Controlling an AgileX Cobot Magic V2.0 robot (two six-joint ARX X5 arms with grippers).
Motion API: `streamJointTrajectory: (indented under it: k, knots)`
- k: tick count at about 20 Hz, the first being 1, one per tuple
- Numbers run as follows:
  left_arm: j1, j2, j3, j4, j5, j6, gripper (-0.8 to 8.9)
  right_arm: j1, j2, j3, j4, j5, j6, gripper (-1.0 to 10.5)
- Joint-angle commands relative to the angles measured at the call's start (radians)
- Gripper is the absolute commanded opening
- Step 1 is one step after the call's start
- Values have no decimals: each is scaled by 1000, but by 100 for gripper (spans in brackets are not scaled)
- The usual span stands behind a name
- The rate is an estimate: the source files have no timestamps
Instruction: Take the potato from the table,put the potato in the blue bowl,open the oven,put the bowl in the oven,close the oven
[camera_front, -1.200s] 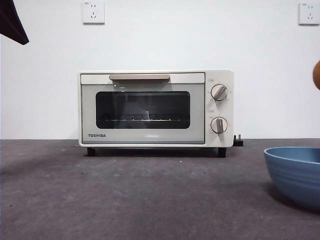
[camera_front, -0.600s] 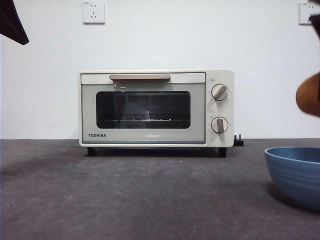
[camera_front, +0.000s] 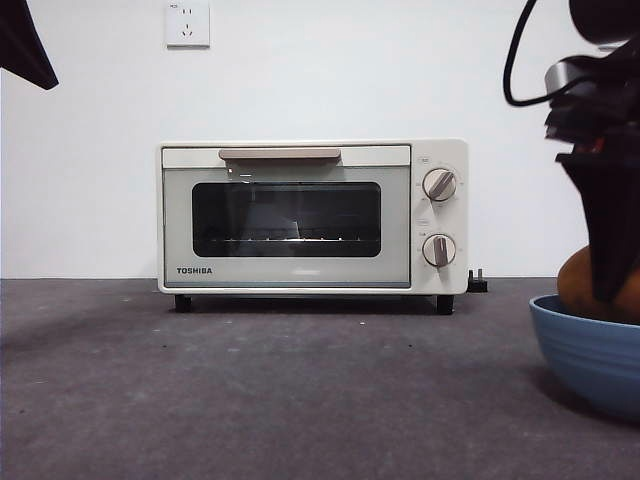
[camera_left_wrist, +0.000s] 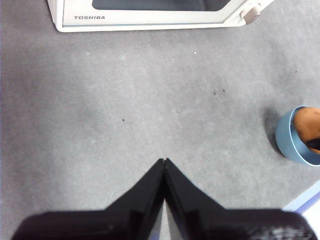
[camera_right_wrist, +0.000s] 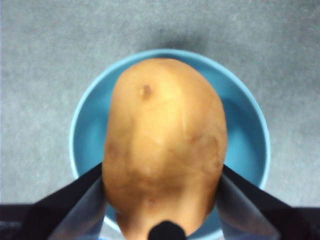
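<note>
Potato lowered into bowl, oven shut.

Left gripper (camera_left_wrist: 164, 161) parked above bare table (camera_front: 300, 400), jaws pressed together, holding nothing. Oven (camera_front: 312, 216) at the back against the wall, door closed. At far right, right gripper (camera_right_wrist: 162, 187) clamped on either side of potato (camera_right_wrist: 165, 150), inside the rim of bowl (camera_front: 590, 350).

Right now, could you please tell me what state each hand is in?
Left hand: shut, holding nothing, above the table.
Right hand: shut on the potato, over the blue bowl.
</note>
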Motion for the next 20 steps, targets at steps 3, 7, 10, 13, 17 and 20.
streamJointTrajectory:
  k: [3, 7, 10, 13, 17, 20]
  knots:
    - [-3, 3, -2, 4, 5, 8, -5, 2, 16, -9, 19, 0, 19, 389]
    - [-3, 3, -2, 5, 5, 8, -5, 2, 16, -9, 24, -1, 18, 641]
    - [-3, 3, -2, 7, 5, 8, -5, 2, 14, -8, 32, -1, 18, 637]
    - [-3, 3, -2, 8, 5, 8, -5, 2, 14, -6, 23, -7, 18, 634]
    - [-31, 3, -2, 89, 5, -8, -6, 23, -35, 49, -47, -25, 19, 501]
    - [-84, 22, -2, 190, 5, -81, -6, 54, -161, 124, -100, -26, 48, 61]
